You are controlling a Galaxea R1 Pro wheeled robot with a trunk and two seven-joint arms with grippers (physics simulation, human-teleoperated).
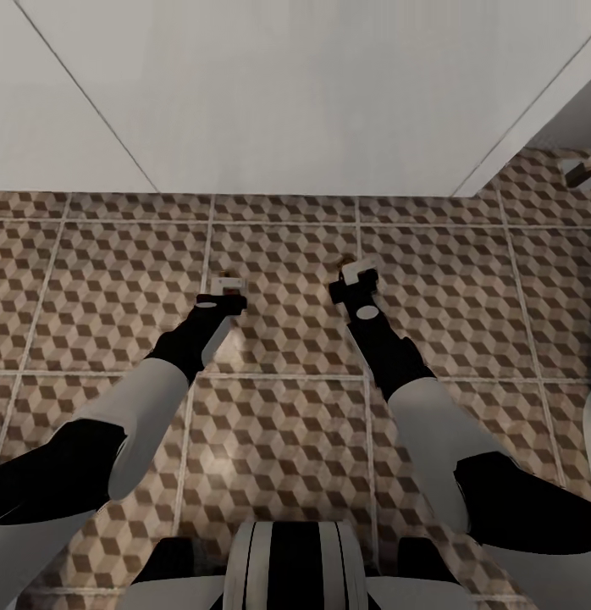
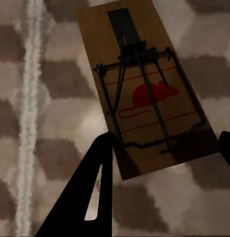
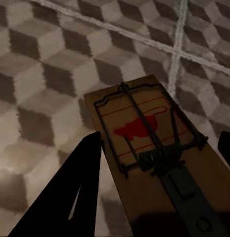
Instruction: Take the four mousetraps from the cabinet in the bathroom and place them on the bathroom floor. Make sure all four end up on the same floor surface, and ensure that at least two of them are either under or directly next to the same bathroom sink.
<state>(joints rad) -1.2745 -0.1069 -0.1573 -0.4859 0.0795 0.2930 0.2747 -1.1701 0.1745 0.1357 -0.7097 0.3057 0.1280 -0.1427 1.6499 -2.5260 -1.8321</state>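
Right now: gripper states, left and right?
Left gripper: shut on a mousetrap, above the bathroom floor.
Right gripper: shut on another mousetrap.

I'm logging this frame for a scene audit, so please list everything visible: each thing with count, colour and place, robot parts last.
mousetraps: two, brown wood with dark wire and a red mouse print; one between the left gripper's fingers, one between the right gripper's fingers.
bathroom floor: one, brown, beige and white cube-pattern tiles with pale grout, below both arms.
white panel: one, white, ahead of the arms above the floor; too plain to name.
small object: one, brownish, on the floor at far right; too small to name.
left gripper: one, black, over the floor, holding a trap.
right gripper: one, black, over the floor, holding a trap.
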